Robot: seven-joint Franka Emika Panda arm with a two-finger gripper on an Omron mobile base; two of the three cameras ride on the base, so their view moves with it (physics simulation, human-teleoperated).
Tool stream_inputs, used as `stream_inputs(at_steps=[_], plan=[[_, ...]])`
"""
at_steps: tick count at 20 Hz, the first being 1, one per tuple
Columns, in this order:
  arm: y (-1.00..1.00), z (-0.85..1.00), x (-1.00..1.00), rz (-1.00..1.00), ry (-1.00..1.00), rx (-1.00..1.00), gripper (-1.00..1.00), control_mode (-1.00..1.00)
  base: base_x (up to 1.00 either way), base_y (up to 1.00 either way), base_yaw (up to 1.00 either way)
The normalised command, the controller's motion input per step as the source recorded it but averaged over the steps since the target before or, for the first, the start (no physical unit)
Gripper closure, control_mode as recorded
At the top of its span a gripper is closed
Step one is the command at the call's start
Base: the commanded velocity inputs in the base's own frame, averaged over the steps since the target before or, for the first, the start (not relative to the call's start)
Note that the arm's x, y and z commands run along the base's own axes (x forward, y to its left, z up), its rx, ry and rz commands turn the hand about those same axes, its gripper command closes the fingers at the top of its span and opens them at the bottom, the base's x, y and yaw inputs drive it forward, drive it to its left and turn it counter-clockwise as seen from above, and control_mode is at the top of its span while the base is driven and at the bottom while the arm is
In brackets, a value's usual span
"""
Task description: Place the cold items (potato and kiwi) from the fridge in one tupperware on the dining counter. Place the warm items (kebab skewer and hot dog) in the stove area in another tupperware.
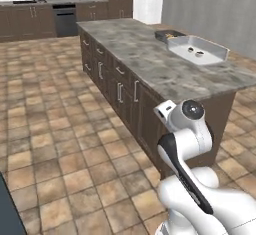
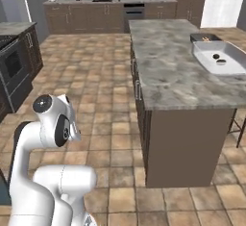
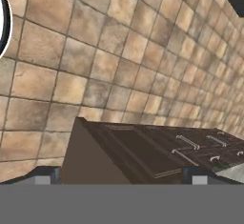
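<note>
Arm (image 1: 187, 129) tucked up for driving, tool (image 3: 121, 175) spread, holding nothing, aimed at floor. Tubs (image 1: 200, 49) sit far end of table (image 1: 150, 64), two dark bits inside. Stove (image 2: 12, 69) off left, probably next stop.

Both base views share the island counter (image 1: 150, 59) – hand view faces floor.
</note>
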Motion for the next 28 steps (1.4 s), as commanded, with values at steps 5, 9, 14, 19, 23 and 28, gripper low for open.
stream_inputs(at_steps=[5, 9, 14, 19, 23, 28], plan=[[0.00, 0.00, 0.00, 0.00, 0.00, 0.00, -1.00, 1.00, 0.76, 0.58, 0.23], [0.00, 0.00, 0.00, 0.00, 0.00, 0.00, -1.00, 1.00, 1.00, 0.19, 0.35], [0.00, 0.00, 0.00, 0.00, 0.00, 0.00, -1.00, 1.00, 1.00, 0.08, 0.39], [0.00, 0.00, 0.00, 0.00, 0.00, 0.00, -1.00, 1.00, 1.00, 0.22, 0.38], [0.00, 0.00, 0.00, 0.00, 0.00, 0.00, -1.00, 1.00, 0.99, 0.18, 0.31], [0.00, 0.00, 0.00, 0.00, 0.00, 0.00, -1.00, 1.00, 1.00, 0.17, 0.23]])
